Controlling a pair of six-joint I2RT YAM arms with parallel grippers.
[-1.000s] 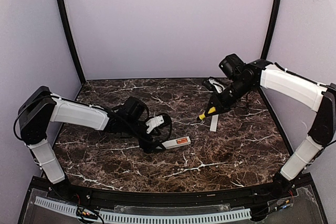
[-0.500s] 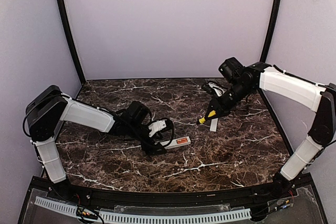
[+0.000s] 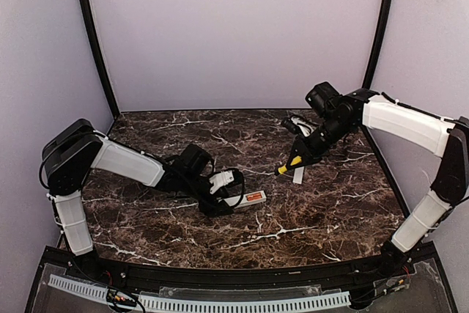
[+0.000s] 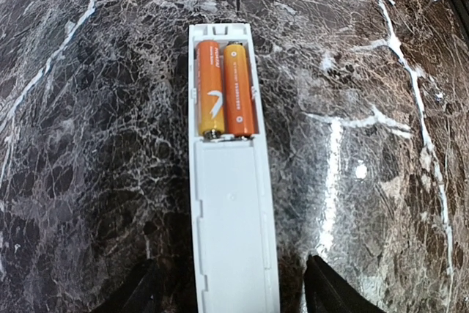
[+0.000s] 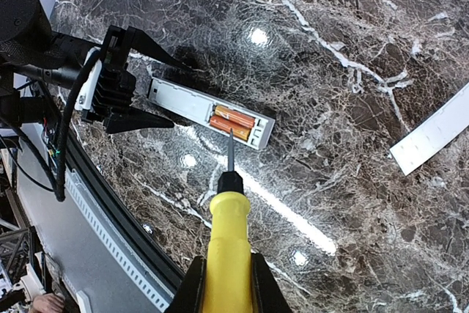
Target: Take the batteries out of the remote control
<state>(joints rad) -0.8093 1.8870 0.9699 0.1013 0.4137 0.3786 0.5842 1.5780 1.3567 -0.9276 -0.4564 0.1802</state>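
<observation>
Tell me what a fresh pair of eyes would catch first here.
The two orange cylindrical batteries stand out, side by side in the open bay of the slim white plastic remote control on the dark marble table. The yellow-handled screwdriver, gripped in the right end effector, points its dark shaft toward them. The left end effector straddles the remote's covered end, its jaws open on either side.

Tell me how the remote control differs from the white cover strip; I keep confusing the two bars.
The remote control is thicker, its open bay holding two orange batteries; the cover strip is thin and bare. The remote control lies within the open left gripper; the cover strip lies apart. Both are long and white.
</observation>
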